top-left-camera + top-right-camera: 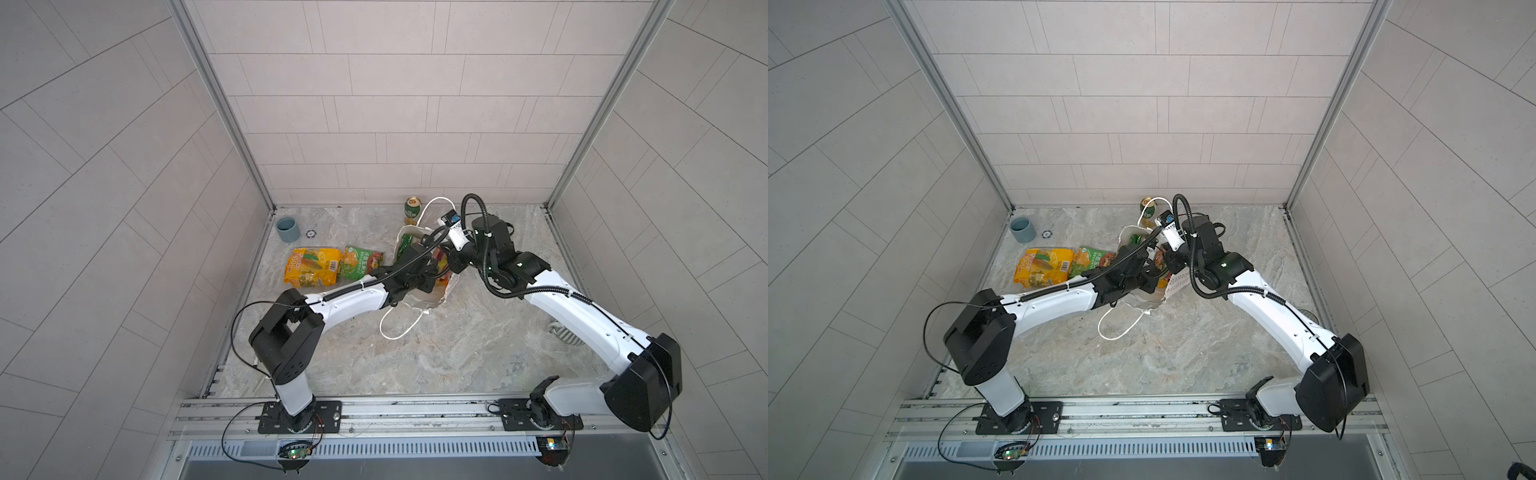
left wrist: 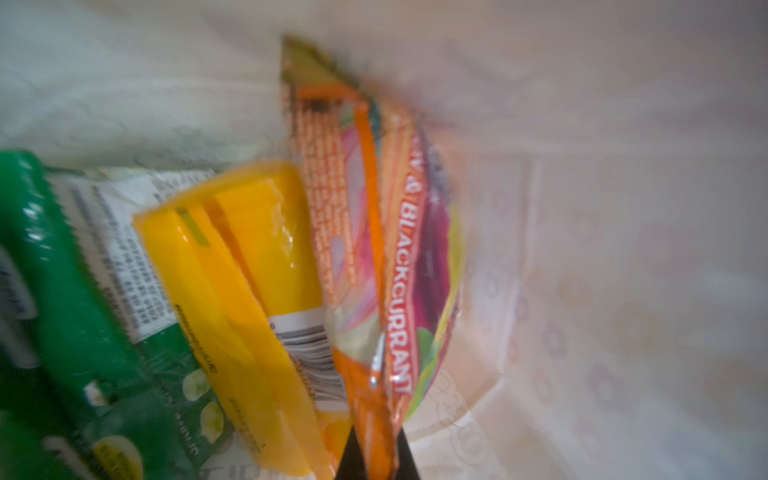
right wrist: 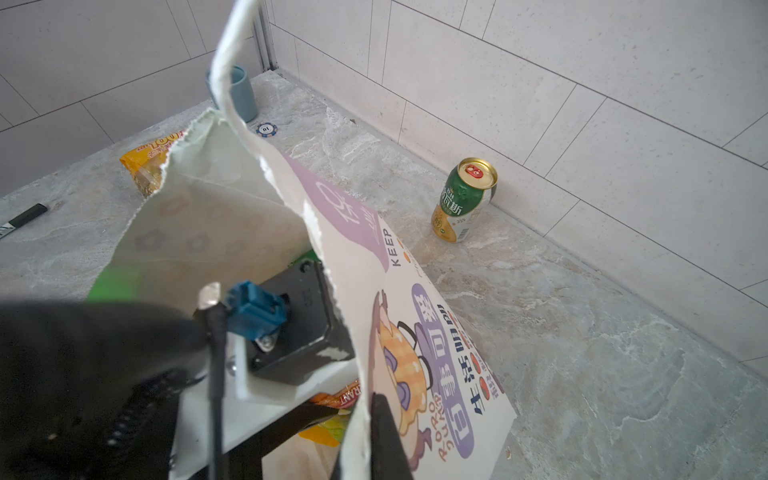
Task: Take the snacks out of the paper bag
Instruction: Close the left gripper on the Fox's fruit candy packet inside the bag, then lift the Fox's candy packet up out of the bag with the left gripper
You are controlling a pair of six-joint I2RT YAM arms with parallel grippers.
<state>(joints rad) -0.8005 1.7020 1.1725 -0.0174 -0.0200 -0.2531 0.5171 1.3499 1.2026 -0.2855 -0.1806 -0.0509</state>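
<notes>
Left fingers (image 2: 352, 462) pinch blackcurrant packet (image 2: 400, 270) inside paper bag (image 2: 582, 249); right fingers (image 3: 388, 440) clamp rim

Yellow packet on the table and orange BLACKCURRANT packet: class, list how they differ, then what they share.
The yellow packet lies flat on the table, ungripped; the BLACKCURRANT packet stands inside the paper bag, pinched by the left gripper. The yellow packet is printed 100; the BLACKCURRANT packet is orange and purple. Both are glossy snack packets.
</notes>
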